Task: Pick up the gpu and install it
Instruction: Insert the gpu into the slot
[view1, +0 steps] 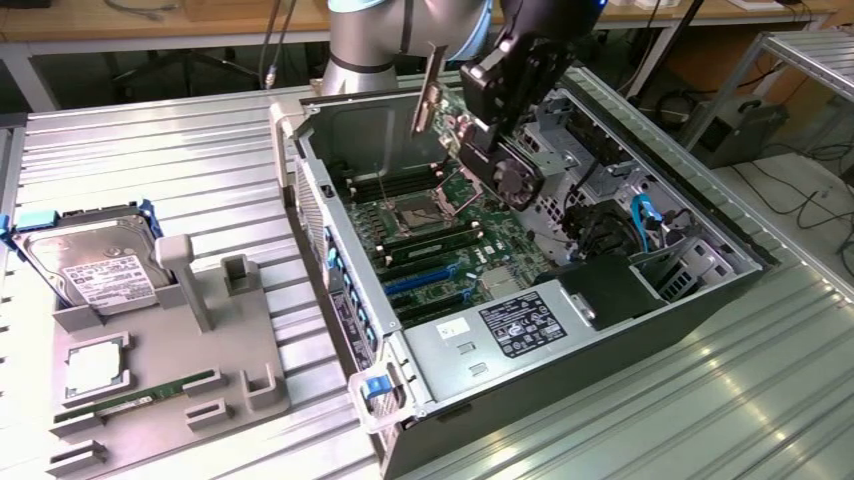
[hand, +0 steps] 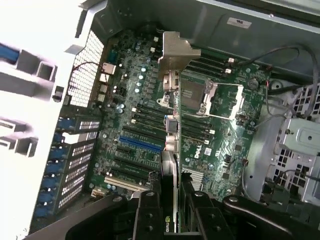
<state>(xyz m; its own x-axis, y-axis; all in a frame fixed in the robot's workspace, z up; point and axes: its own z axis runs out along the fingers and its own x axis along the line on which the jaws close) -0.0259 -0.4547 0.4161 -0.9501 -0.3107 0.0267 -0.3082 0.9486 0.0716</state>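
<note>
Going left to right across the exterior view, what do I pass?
hard drive → blue latch → gpu → blue cable

exterior view: is looking down steeply from high and off to one side, taking in the whole open computer case (view1: 534, 340) on the table (view1: 160, 150) | wrist view: is peering down close along the gripper (hand: 171, 210) into the case | overlap: both are sharing the motherboard (view1: 424, 235) (hand: 135, 130) and the held gpu (view1: 514, 178) (hand: 171, 125)
</note>
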